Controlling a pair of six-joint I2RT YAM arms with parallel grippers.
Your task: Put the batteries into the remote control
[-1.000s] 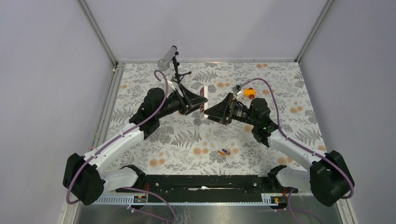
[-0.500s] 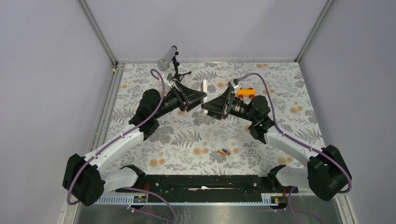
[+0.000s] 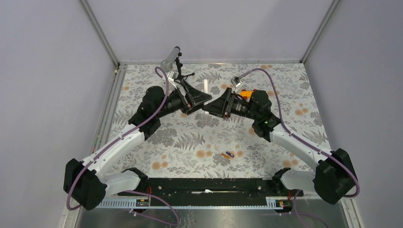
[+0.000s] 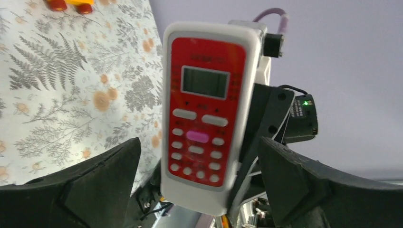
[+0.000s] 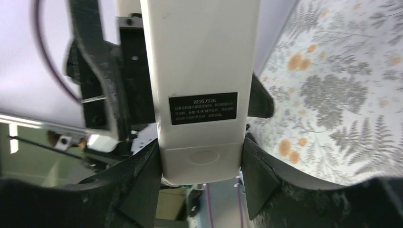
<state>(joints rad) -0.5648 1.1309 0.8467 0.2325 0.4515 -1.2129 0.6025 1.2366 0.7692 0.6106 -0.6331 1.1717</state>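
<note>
Over the far middle of the floral-print table, the slim red-fronted, white-backed remote control is clamped low in the right gripper, the left gripper spread clear, tiny orange and purple batteries lying nearer; so low a hold may let it tip.

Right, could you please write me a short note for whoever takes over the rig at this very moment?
Left gripper: open, its fingers standing clear on either side of the remote.
Right gripper: shut on one end of the remote, holding it off the table, white back toward its own camera.
Batteries: both lying together on the table near the front edge, not held.
Done: the remote is lifted and sits in the right gripper alone.
Left: open the back cover, which looks closed, then pick up and fit both batteries.
</note>
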